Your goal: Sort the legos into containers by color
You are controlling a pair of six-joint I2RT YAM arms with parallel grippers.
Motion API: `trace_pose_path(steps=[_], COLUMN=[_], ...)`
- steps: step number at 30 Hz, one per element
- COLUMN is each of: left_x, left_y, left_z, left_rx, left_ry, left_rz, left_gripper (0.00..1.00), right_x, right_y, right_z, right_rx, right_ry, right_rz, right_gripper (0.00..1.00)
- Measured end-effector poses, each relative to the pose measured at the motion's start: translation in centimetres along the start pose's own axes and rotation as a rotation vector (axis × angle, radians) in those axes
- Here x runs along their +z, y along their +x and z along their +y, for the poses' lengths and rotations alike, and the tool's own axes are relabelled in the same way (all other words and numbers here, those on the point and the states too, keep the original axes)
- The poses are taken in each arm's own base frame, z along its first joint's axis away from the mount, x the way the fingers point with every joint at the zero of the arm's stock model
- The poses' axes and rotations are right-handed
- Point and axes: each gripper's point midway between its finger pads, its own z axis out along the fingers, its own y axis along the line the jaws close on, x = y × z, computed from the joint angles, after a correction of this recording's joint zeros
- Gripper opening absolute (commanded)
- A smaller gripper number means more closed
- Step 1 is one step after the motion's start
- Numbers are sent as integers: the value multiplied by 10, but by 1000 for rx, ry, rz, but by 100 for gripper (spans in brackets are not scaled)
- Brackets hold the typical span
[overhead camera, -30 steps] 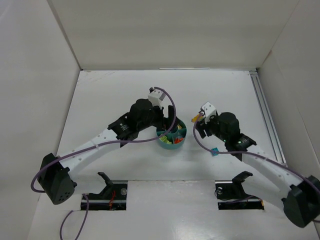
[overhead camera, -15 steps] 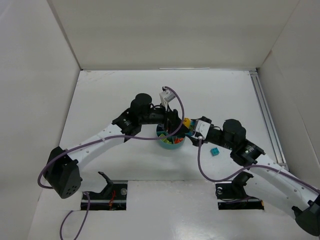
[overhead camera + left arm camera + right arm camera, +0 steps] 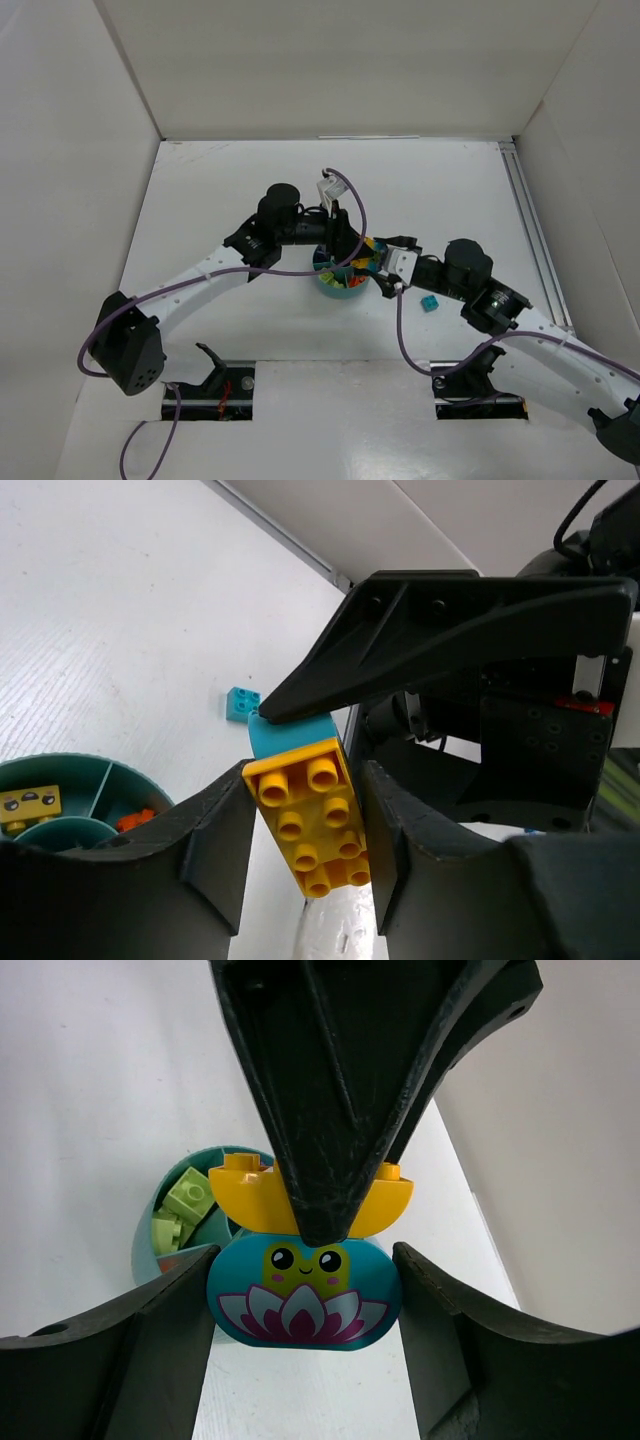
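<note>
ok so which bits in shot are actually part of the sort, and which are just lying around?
Part of the job:
teal dish; yellow-green bricks in it; yellow brick in the left hand; teal lotus brick in the right hand; loose teal brick beside the dish.

Just lying about:
purple cables; metal rail at the right edge.

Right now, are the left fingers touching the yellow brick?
Touching. The left wrist view shows the yellow brick wedged between both left fingers, with no gap on either side.
</note>
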Motion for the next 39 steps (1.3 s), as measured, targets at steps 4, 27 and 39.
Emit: trace_pose_path(steps=[4,27,39], left_x=[-1,-50,7], left_y=[-3,-35,-25], left_z=[2,36,86], left_rx=[-40,70,268], left_ry=[-10,-65,145], left_rz=[-9,-157,-73], left_gripper=[15,4,5], right_x=[0,-28,-51], right_y=[0,47,70], right_z=[-2,-25,-39], right_rx=[-33,53,139], right_ry=[7,200,309], right_rz=[4,262,365], right_gripper=[57,53,53])
